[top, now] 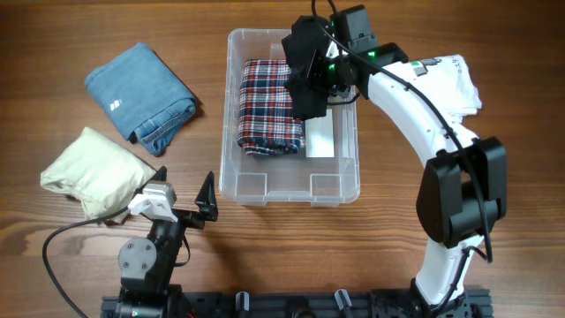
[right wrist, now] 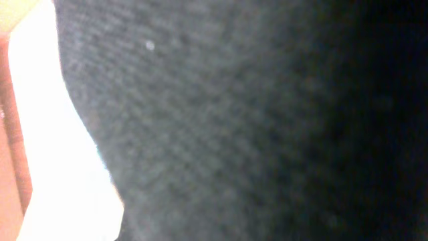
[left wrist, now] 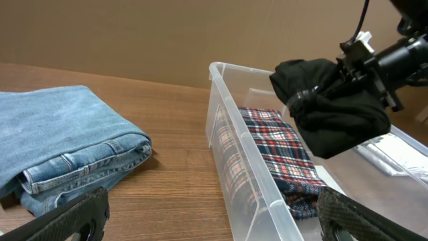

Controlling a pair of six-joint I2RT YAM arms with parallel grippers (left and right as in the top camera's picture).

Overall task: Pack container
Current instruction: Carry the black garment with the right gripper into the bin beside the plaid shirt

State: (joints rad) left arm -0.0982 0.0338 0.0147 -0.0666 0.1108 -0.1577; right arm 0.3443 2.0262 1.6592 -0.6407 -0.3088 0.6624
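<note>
The clear plastic container (top: 291,196) stands mid-table with a folded plaid cloth (top: 269,106) in its left half and a white label (top: 320,141) on its base. My right gripper (top: 331,66) hangs above the container's far right part, shut on a bunched black garment (top: 307,75). From the left wrist view the black garment (left wrist: 334,110) dangles over the container (left wrist: 231,94) and the plaid cloth (left wrist: 281,150). Black fabric (right wrist: 234,120) fills the right wrist view and hides the fingers. My left gripper (top: 181,199) is open and holds nothing, raised beside the container's near left corner.
Folded blue jeans (top: 141,95) lie at the far left, a cream garment (top: 95,172) nearer, just left of my left gripper. A white garment (top: 459,84) lies right of the container, partly under the right arm. The jeans (left wrist: 60,140) lie ahead-left of my left gripper.
</note>
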